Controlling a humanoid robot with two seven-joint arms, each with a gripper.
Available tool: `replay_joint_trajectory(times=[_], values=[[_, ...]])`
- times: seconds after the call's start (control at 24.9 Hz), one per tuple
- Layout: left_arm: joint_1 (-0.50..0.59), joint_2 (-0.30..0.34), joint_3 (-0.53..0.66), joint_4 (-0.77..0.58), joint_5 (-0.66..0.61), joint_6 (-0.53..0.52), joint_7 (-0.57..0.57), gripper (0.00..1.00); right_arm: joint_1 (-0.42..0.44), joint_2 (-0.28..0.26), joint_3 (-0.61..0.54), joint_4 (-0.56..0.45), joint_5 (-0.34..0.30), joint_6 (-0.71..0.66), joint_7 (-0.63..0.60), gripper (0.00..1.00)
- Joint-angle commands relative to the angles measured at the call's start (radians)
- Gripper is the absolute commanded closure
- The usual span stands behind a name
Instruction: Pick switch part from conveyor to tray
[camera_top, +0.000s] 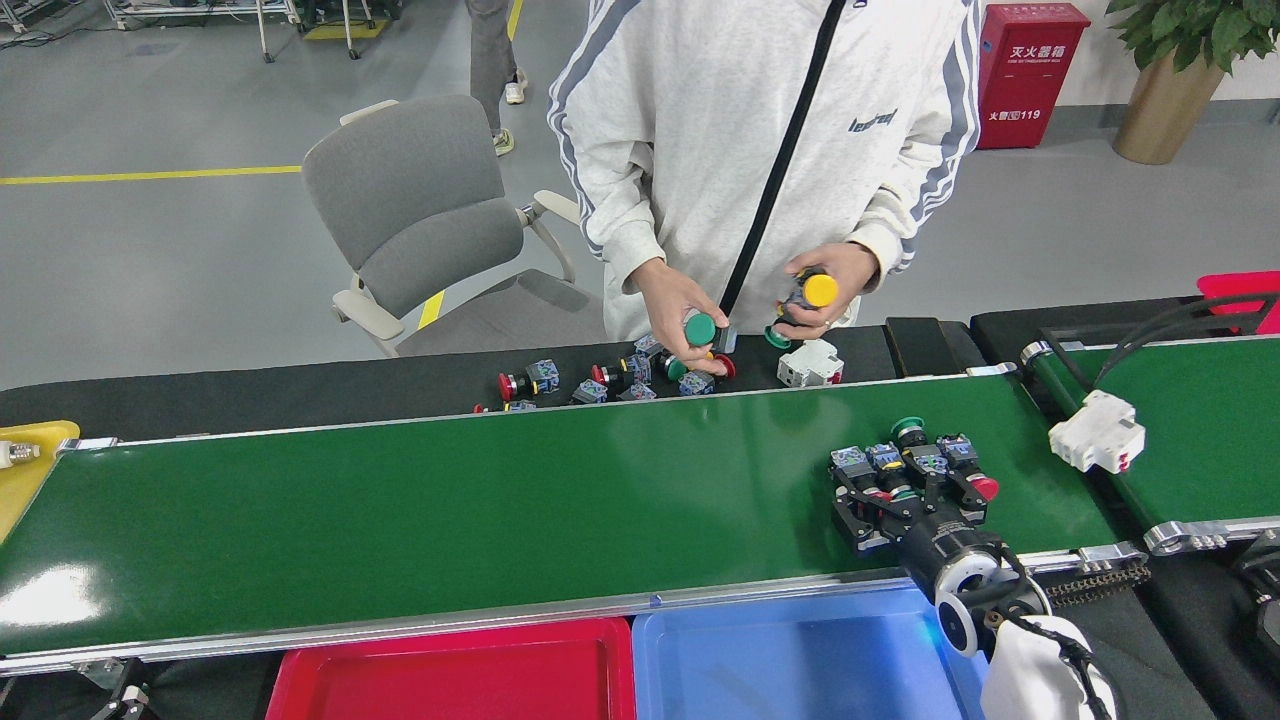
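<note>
Green conveyor (450, 510) is carrying clustered switch parts (910, 462), so we are closing our right claw (895, 500) on them.

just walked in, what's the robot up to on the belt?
The right claw is down over a cluster of push-button switches on the long green belt, fingers closing on them, nothing lifted yet. The blue tray and red tray sit in front. Across the belt, a person holds a green button and a yellow one.
</note>
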Motion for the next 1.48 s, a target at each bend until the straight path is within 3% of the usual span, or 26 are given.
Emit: replay_joint_trajectory(times=[0.0, 0.12, 0.2, 0.48, 0.56, 0.72, 0.8, 0.92, 1.08, 1.2, 1.36, 1.44], values=[[0.002, 0.011, 0.002, -0.017, -0.002, -0.001, 0.006, 0.0, -0.002, -0.01, 0.004, -0.008, -0.001, -0.008, -0.028, 0.74], [0.012, 0.012, 0.002, -0.026, -0.002, 0.0, 0.006, 0.0, 0.02, -0.01, 0.004, -0.012, -0.001, -0.023, -0.029, 0.74], [0.009, 0.014, 0.003, -0.021, -0.002, 0.004, 0.006, 0.0, 0.021, -0.01, 0.004, -0.021, -0.004, -0.043, -0.031, 0.82], [0.017, 0.015, 0.005, -0.023, -0.002, 0.002, 0.006, 0.0, 0.061, 0.002, 0.003, -0.19, -0.009, -0.118, -0.032, 0.92], [0.017, 0.015, 0.003, -0.026, 0.0, 0.0, 0.006, 0.0, 0.094, 0.014, 0.009, -0.264, -0.01, -0.177, -0.032, 0.92], [0.014, 0.014, 0.003, -0.026, -0.002, 0.002, 0.006, 0.0, 0.133, 0.083, 0.119, -0.376, -0.016, -0.421, -0.035, 0.92], [0.012, 0.014, 0.003, -0.03, 0.0, 0.002, 0.006, 0.0, 0.135, 0.123, 0.213, -0.377, -0.013, -0.5, -0.04, 0.78], [0.002, 0.014, 0.003, -0.04, 0.003, -0.001, 0.009, 0.0, 0.133, 0.188, 0.337, -0.342, -0.001, -0.51, -0.049, 0.0], [-0.008, 0.024, 0.002, -0.066, 0.003, -0.01, 0.046, 0.0, 0.132, 0.2, 0.378, -0.308, -0.002, -0.514, -0.118, 0.0], [0.005, 0.023, 0.002, -0.084, -0.005, -0.013, 0.065, 0.0, 0.143, 0.195, 0.349, -0.348, -0.021, -0.5, -0.114, 0.0], [0.028, 0.018, 0.002, -0.081, -0.023, -0.015, 0.055, 0.0, 0.325, 0.194, 0.035, -0.492, -0.033, -0.299, -0.114, 0.03], [0.039, 0.015, 0.002, -0.087, -0.023, -0.015, 0.037, 0.0, 0.459, 0.209, -0.1, -0.59, -0.033, -0.095, -0.124, 0.02]])
